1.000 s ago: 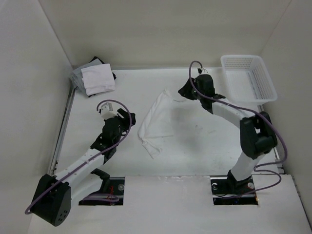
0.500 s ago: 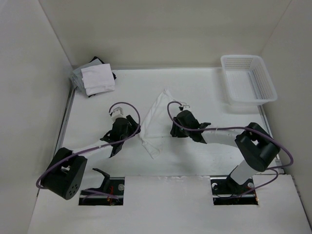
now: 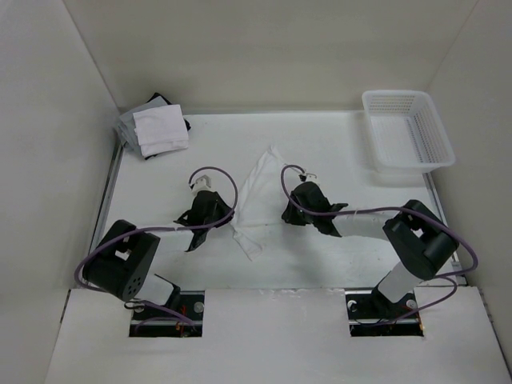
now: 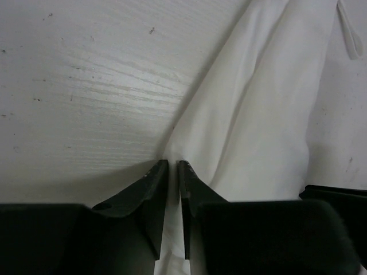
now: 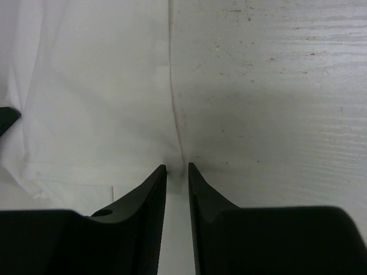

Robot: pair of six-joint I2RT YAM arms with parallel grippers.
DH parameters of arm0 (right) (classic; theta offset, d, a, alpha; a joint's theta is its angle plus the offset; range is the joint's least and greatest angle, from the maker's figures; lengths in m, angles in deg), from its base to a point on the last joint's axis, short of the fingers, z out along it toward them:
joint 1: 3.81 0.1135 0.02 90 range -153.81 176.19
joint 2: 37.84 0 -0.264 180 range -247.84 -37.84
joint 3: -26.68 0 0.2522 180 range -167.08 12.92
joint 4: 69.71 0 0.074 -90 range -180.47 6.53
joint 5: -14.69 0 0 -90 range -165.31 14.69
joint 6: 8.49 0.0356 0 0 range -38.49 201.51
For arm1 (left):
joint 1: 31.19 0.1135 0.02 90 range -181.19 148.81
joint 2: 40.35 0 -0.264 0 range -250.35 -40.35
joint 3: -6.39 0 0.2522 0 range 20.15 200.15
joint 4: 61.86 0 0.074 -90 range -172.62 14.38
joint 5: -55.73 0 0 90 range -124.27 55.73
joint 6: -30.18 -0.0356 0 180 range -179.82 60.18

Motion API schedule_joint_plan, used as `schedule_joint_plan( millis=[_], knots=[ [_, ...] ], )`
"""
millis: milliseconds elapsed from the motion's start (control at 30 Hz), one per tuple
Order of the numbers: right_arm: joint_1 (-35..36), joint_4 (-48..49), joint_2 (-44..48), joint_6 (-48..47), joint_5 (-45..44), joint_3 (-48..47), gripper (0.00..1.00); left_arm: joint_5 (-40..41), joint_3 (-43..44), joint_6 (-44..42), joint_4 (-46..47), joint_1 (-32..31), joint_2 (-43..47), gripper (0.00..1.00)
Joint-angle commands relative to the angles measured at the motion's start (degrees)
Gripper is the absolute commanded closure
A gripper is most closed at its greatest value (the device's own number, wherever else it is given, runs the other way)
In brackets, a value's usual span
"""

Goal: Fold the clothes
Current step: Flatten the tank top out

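From above, the white garment (image 3: 258,196) lay mid-table (image 3: 344,148). The left gripper (image 3: 227,216) and right gripper (image 3: 285,214) sat at its opposite side edges. A folded cloth pile (image 3: 160,128) and a mesh basket (image 3: 400,94) stood well apart in the far corners.

Left wrist: the left gripper (image 4: 173,166) was pinched onto the garment's (image 4: 264,114) edge, with bare table to the left.

Right wrist: the right gripper (image 5: 177,167) was likewise nipped on the garment's (image 5: 86,86) edge, with bare table to the right.

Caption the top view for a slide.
Both arms' jaws pinch opposite edges of the garment mid-table; cloth pile and basket sit at far corners.
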Motion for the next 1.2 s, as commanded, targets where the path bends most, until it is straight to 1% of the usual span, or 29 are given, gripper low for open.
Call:
schedule_joint_plan(
  millis=[0,67,133,200,267,333,433,567,633,700,767,833,933,1067,1167],
  knots=[
    [-1.5,4.7,0.2,2.7,7.3,2.0,0.74,-1.5,2.9,1.1,2.9,-0.3,-0.8,0.89],
    [-1.8,6.5,-0.1,3.7,9.4,2.7,0.77,-1.2,3.6,1.6,3.5,-0.2,-0.8,0.91],
    [-2.6,7.7,0.1,4.7,10.9,3.6,0.84,-0.7,4.3,1.9,4.1,-0.1,-0.8,0.92],
    [-3.5,8.3,1.0,5.3,10.5,4.8,0.93,-0.2,5.5,2.1,4.5,0.0,-0.9,0.93],
    [-4.4,8.6,2.7,5.4,10.2,6.2,0.97,0.7,6.8,1.8,5.0,0.5,-1.6,0.94],
    [-5.2,8.8,5.4,5.5,8.9,7.7,0.99,2.0,8.5,1.6,5.6,1.4,-3.1,0.94],
    [-6.6,6.3,12.0,5.5,5.0,10.9,0.99,3.4,11.9,1.5,6.5,2.9,-6.0,0.94],
    [-8.4,2.5,19.7,5.6,4.1,14.8,0.99,4.7,17.4,-0.1,6.4,3.1,-8.7,0.92],
    [-9.6,0.1,22.8,5.9,3.8,16.4,0.99,6.4,20.1,-0.8,5.8,3.4,-10.4,0.88],
    [-10.8,-2.1,25.2,6.0,2.6,17.5,0.99,6.6,22.4,-1.4,5.4,4.2,-12.1,0.73],
    [-12.2,-4.4,27.6,6.1,1.7,18.4,0.99,6.5,23.2,-2.0,5.2,4.8,-12.4,0.61],
    [-13.3,-6.5,30.1,6.4,1.3,19.2,0.99,7.1,22.1,-2.9,4.8,5.1,-10.5,0.54],
    [-14.6,-8.4,32.8,6.1,1.5,19.9,0.99,8.5,17.4,-3.3,3.1,4.6,-5.6,0.53],
    [-14.9,-7.1,32.3,5.8,2.0,19.6,0.98,8.9,9.2,-3.7,-4.1,0.8,3.3,0.59],
    [-14.8,-5.6,31.3,5.2,2.3,19.3,0.98,10.1,4.3,-3.0,-13.6,-2.1,10.6,0.65]
  ],
)
